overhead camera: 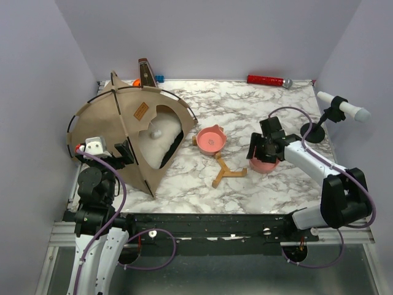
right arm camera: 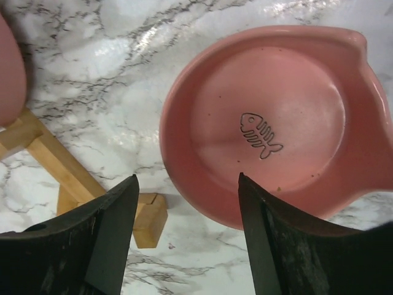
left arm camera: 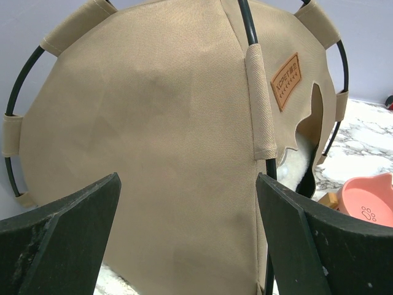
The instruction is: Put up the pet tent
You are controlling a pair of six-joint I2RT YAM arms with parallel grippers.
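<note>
Tan pet tent [overhead camera: 126,132] upright, black poles, arched doorway

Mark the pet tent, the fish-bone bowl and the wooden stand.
pet tent [overhead camera: 112,118], top view, tan side panel.
fish-bone bowl [right arm camera: 270,101], right wrist view, inner floor.
wooden stand [overhead camera: 225,173], top view, central junction.

The tan fabric pet tent [left arm camera: 153,153] has black poles [left arm camera: 245,18] and a brown label [left arm camera: 287,81]. The round pink bowl [right arm camera: 270,80] bears a dark fish-skeleton drawing; the marble tabletop [overhead camera: 245,104] is grey-veined white.
</note>
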